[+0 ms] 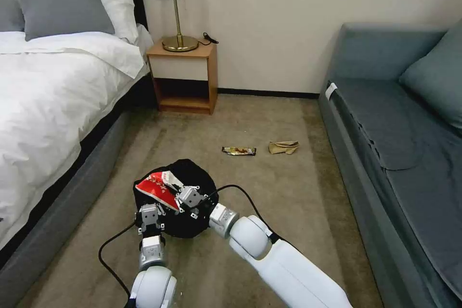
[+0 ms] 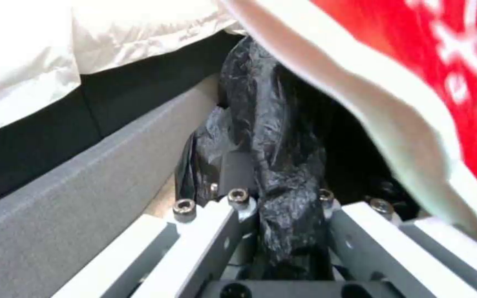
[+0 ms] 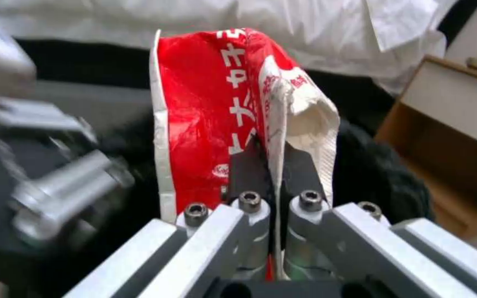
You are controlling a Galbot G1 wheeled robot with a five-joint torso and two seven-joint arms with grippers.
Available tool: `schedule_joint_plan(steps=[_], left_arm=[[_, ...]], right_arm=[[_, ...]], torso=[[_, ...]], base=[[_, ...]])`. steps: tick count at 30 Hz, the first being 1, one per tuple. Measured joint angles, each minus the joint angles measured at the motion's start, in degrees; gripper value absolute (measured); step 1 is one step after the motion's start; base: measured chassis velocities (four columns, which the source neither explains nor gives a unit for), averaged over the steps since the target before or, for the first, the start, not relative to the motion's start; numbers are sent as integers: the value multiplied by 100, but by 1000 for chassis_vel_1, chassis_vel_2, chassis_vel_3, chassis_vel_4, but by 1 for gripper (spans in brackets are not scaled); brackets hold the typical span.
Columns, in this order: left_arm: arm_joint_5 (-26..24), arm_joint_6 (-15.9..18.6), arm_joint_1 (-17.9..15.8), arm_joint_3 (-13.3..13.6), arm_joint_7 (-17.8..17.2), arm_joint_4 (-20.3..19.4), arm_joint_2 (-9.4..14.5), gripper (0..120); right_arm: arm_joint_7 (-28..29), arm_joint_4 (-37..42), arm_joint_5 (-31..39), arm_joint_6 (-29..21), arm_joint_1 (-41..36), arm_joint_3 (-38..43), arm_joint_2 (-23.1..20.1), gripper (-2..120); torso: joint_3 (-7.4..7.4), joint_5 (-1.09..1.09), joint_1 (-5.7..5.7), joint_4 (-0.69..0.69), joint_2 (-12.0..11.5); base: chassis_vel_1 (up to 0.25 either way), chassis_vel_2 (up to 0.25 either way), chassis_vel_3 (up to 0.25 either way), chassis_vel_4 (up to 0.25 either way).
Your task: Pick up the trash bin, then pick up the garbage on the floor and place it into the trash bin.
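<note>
The red-white snack bag (image 1: 156,188) lies slanted over the mouth of the trash bin (image 1: 199,175), its long axis running from the right claw (image 1: 182,200) up and away toward the bed (image 1: 53,86). The right wrist view shows the right claw's fingers (image 3: 248,176) pressed together on the bag's folded edge, while the left wrist view shows the left claw (image 2: 274,207) clamped on the bin's crumpled black bag liner (image 2: 283,165) at the near rim. Farther off on the carpet, the candy wrapper (image 1: 238,151) and paper wad (image 1: 284,147) lie near each other.
</note>
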Motion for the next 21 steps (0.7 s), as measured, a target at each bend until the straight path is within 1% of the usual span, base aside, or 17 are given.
schedule_joint_plan(steps=[12, 15, 21], left_arm=[[-50, -170, 219, -129, 0, -81, -22, 3], [-48, -237, 330, -199, -1, -179, -20, 3], [-35, -259, 404, -183, 1, -341, -40, 3]], right_arm=[[75, -595, -412, 259, -116, 161, 72, 0], [108, -763, -527, 327, -193, 293, 161, 0], [110, -786, -703, 380, -321, 443, 226, 0]], torso=[[0, 0, 0, 0, 0], [0, 0, 0, 1, 0], [0, 0, 0, 0, 0]], base=[[0, 0, 0, 0], [0, 0, 0, 0], [0, 0, 0, 0]])
